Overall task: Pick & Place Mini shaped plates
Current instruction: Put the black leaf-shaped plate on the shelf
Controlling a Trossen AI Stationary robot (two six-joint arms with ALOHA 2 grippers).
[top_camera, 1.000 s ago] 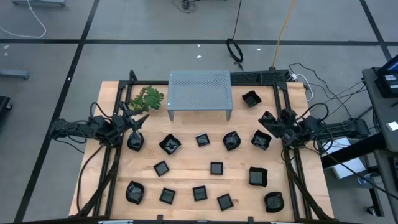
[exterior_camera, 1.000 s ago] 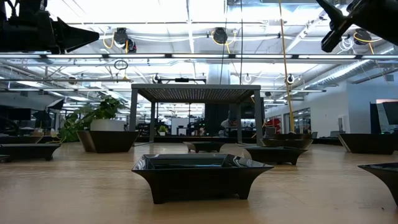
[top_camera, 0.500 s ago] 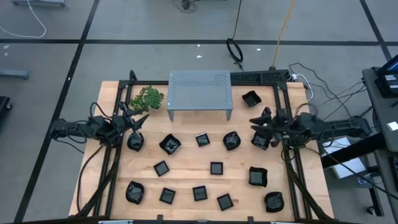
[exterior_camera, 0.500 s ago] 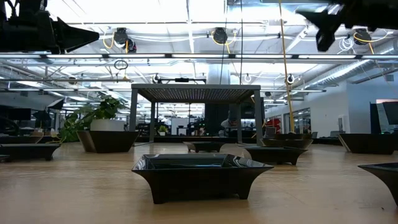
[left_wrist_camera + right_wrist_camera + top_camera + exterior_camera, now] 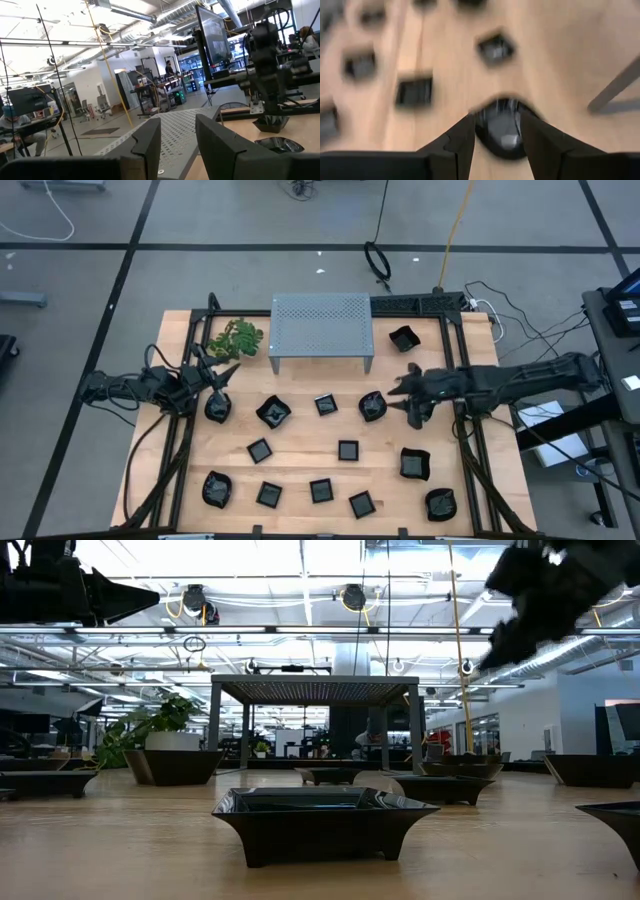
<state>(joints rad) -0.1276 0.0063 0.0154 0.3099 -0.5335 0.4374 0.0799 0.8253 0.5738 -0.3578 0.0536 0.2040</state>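
Several mini shaped plates, small and glossy black, rest by their bases across the wooden table; a square one stands nearest in the low view. My right gripper hangs open in the air above the table's right half, next to a rounded plate. In the right wrist view that rounded plate shows below, between the spread fingers of my right gripper, untouched. My left gripper waits open at the left edge, above another plate.
The grey perforated stand sits at the far middle of the table, and a green plant in a white pot stands to its left. A lone plate rests to the stand's right. Black frame rails run along both sides.
My right gripper has swung from the table's right edge toward the left, out over the plates, and has come lower, tipping to look down at the table. The left arm and the plates have kept still.
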